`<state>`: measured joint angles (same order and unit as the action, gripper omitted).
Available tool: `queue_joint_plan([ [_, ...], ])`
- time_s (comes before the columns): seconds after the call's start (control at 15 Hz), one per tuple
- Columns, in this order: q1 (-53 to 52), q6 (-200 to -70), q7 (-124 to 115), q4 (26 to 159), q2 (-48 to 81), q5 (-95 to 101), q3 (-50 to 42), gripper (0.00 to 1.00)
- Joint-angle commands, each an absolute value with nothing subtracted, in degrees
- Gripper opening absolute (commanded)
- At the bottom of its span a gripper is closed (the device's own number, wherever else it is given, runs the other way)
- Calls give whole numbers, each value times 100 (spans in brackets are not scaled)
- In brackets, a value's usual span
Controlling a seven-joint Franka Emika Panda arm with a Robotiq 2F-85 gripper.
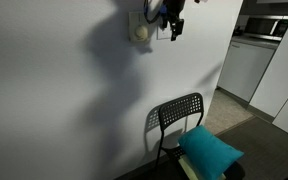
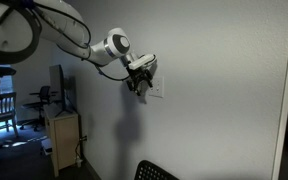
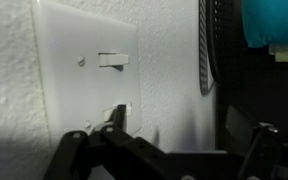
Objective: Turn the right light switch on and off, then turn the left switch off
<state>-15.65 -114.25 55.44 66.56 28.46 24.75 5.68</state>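
Gripper (image 3: 189,140) is up at the white wall plate (image 3: 64,40), jaws spread wide, holding nothing. 1 fingertip (image 3: 115,124) sits right at the left switch (image 3: 117,108), with the right light switch (image 3: 112,60) just beside it.

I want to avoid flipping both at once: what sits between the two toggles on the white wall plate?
Nothing but the bare surface of the plate. The wrist view shows it, between the upper toggle and the lower toggle.
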Motion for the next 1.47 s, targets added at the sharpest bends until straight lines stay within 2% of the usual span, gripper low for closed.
queue_joint_plan([
  [0.0,-1370,-11568,5630,6800,3003,2262,570,100],
  [0.6,-1495,-11319,5502,7082,2612,2359,530,100],
  [0.93,-1567,-11358,4936,7926,1965,2494,506,100],
  [1.4,-1545,-11273,2341,9263,1050,2869,620,100],
])
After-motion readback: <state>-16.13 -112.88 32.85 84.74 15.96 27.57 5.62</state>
